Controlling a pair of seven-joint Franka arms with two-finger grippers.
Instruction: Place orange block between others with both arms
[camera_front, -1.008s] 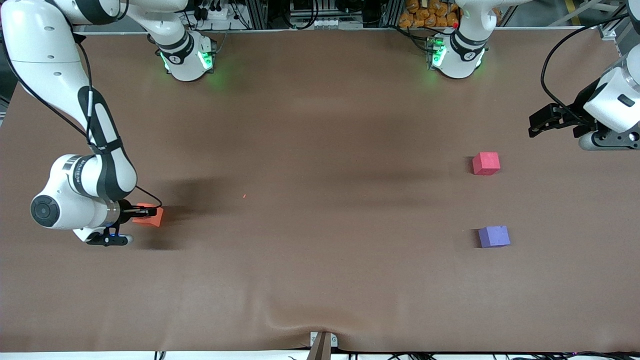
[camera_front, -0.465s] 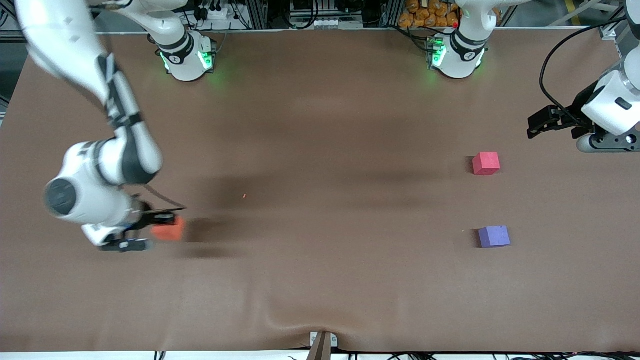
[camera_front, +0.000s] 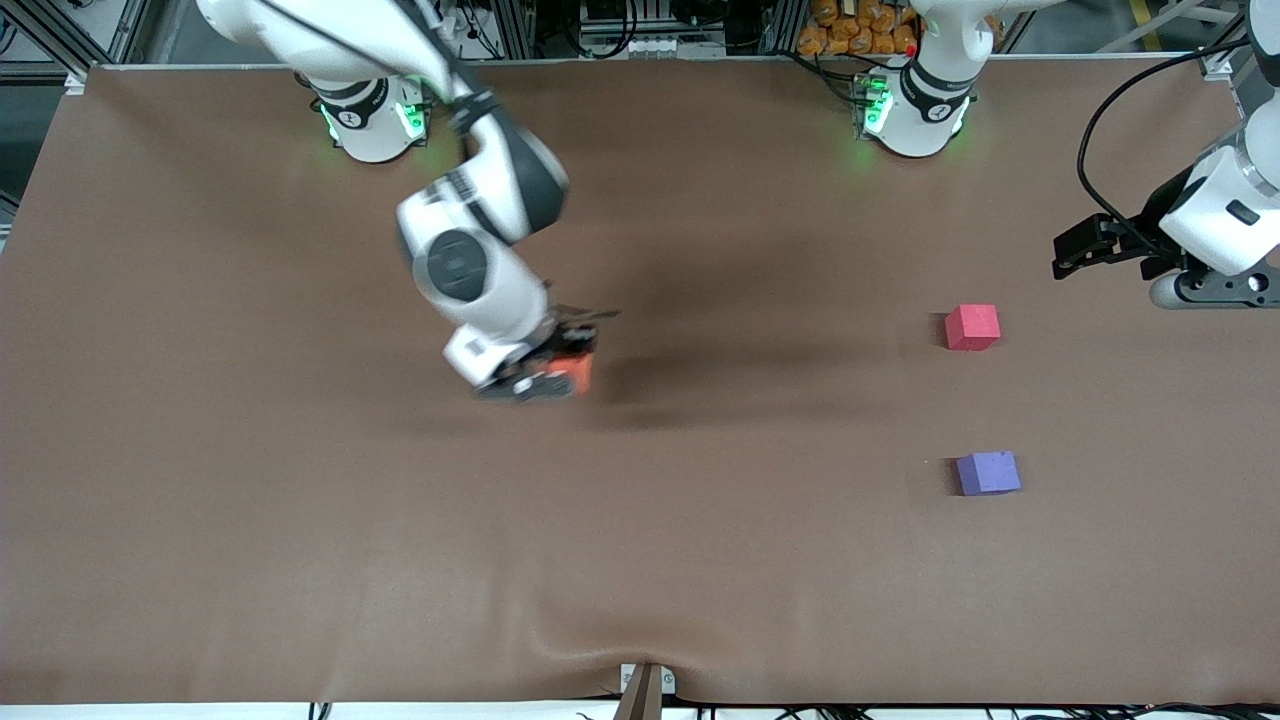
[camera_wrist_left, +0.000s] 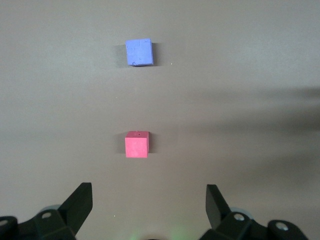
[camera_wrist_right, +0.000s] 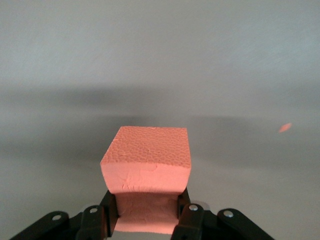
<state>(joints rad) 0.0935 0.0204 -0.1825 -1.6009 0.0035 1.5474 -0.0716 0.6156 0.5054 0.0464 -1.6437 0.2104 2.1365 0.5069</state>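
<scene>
Pinching the orange block, right jaws half hide it; left jaws wait spread.

Orange block matt, pitted foam; table cover brown, matt, slightly wrinkled.

purple cube nearer camera than red cube | well apart

A brown table covering spans the work surface, wrinkled at 6 o'clock where a small bracket sits at its edge, with orange objects past its 1 o'clock edge.
</scene>
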